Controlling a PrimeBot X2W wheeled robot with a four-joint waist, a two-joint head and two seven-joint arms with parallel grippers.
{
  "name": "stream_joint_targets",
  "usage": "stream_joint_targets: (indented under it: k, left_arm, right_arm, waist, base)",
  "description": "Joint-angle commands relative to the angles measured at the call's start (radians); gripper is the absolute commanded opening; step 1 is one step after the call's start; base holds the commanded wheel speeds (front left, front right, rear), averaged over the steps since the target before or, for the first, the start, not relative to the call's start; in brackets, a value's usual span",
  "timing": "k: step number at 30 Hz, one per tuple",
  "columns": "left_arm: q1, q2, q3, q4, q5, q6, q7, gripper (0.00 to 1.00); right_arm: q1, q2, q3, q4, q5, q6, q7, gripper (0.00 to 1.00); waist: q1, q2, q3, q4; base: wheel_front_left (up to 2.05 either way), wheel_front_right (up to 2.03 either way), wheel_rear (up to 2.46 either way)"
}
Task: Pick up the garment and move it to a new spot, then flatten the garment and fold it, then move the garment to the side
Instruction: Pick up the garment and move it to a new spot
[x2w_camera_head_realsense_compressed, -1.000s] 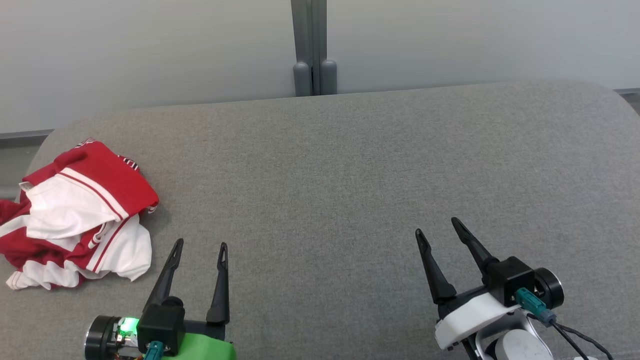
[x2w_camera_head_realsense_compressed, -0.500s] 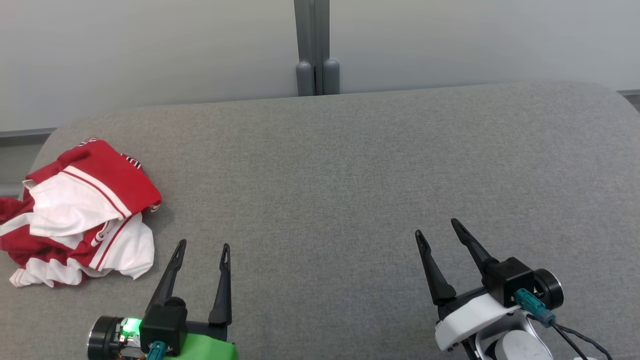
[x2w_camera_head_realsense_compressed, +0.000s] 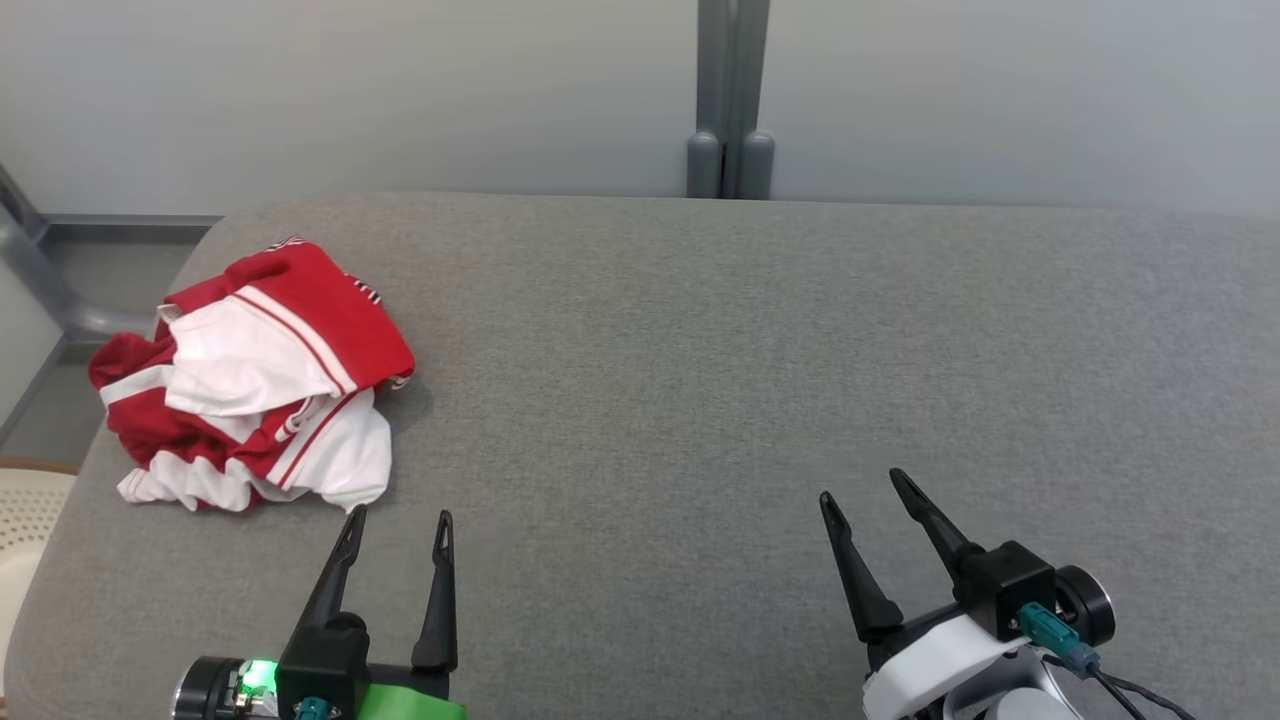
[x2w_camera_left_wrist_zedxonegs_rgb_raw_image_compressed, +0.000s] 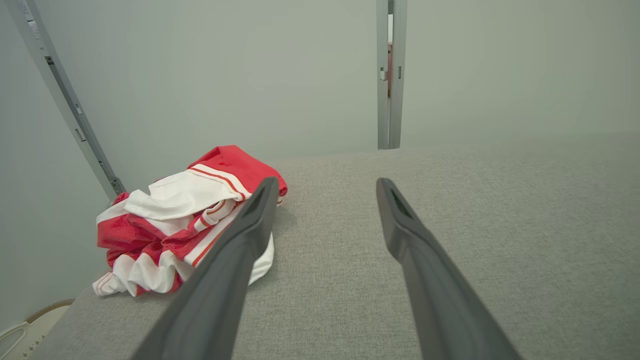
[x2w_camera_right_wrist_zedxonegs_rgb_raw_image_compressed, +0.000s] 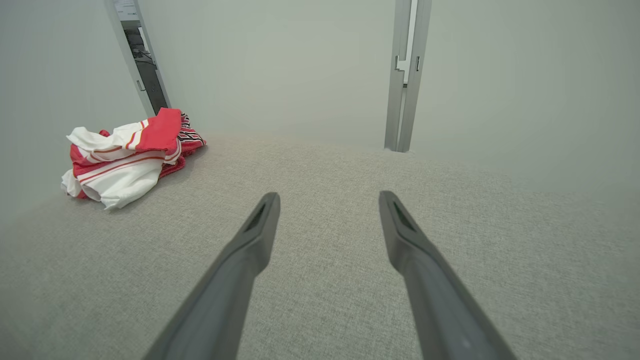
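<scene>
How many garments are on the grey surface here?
1. The crumpled red-and-white garment lies at the left end of the grey surface, just ahead of the open left gripper. Whether the bundle hides a second piece cannot be told.

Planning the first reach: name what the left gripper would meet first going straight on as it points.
Probably the garment, at its near edge: the left finger of the left gripper lines up with it. Between the open fingers lies bare grey cushion, then the wall. Depth is unclear.
</scene>
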Motion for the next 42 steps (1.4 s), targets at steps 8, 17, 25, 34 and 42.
stream_joint_targets:
  k: [8,17,25,34,42]
  left_arm:
    - [0.032,0.001,0.02,0.003,-0.007,-0.008,0.0,1.0]
    - [0.046,0.003,0.026,-0.009,0.01,-0.013,0.0,1.0]
    - [0.053,0.002,0.025,-0.015,0.01,-0.012,0.0,1.0]
    - [0.055,0.0,0.024,-0.024,-0.01,0.007,0.0,1.0]
    - [0.053,-0.002,0.027,-0.028,-0.014,0.016,0.0,1.0]
  right_arm:
    - [0.032,-0.003,0.01,0.002,0.016,0.0,-0.003,1.0]
    - [0.036,-0.003,0.033,0.001,0.025,0.0,-0.003,1.0]
    - [0.038,-0.003,0.043,0.005,0.026,0.0,-0.003,1.0]
    - [0.011,-0.003,0.067,0.015,0.013,0.0,-0.003,1.0]
    - [-0.001,-0.003,0.086,0.027,0.005,0.0,-0.003,1.0]
  waist:
    - [0.0,0.0,-0.019,0.153]
    - [0.0,0.0,-0.017,0.243]
    - [0.0,0.0,-0.012,0.293]
    - [0.0,0.0,0.008,0.311]
    - [0.0,0.0,0.016,0.316]
  base:
    - [0.0,0.0,0.0]
    - [0.0,0.0,0.0]
    - [0.0,0.0,0.0]
    - [0.0,0.0,0.0]
    - [0.0,0.0,0.0]
